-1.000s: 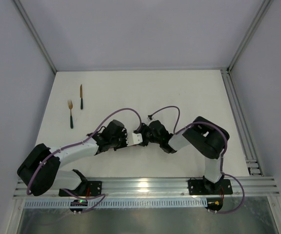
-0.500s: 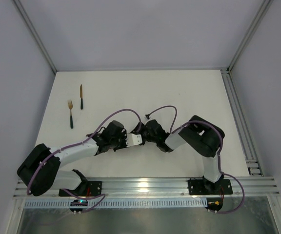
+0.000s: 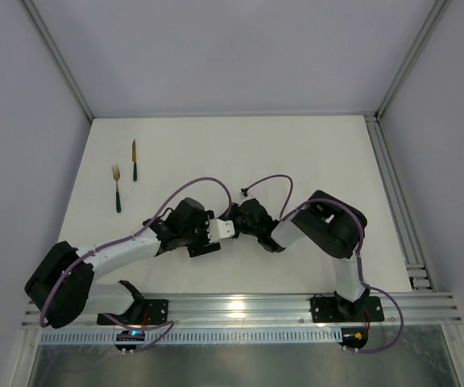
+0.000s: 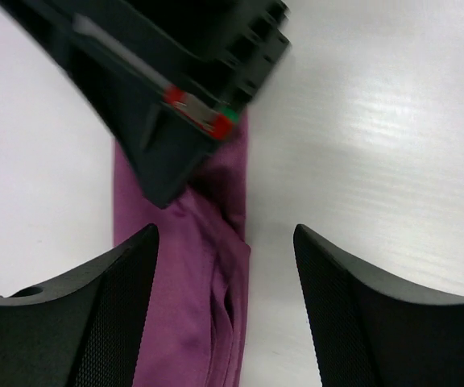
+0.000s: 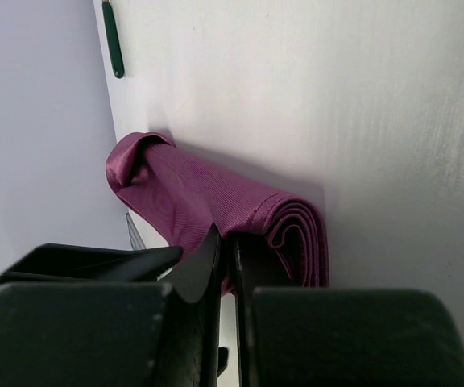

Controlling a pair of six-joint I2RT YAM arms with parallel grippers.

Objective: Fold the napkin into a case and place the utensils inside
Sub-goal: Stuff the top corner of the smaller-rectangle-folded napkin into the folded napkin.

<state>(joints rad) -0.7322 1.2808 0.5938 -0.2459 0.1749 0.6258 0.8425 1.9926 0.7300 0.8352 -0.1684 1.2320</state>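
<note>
- Left gripper [image 4: 224, 242]: fingers wide, above the folded napkin [image 4: 184, 274] near mid-table.
- Right gripper [image 5: 224, 246]: pinched tight on the napkin's layered edge.
- Best to hold that pinch low and steady so the folds don't spring open.
- Fork [image 3: 117, 187] and knife [image 3: 134, 160] lie far left.

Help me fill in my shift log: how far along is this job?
Done: the magenta-purple cloth napkin is folded into a narrow layered strip. In hand: the right tool is shut on its edge; the left tool stands open over it. Left: the dark-handled gold fork and gold knife lie outside it.
</note>
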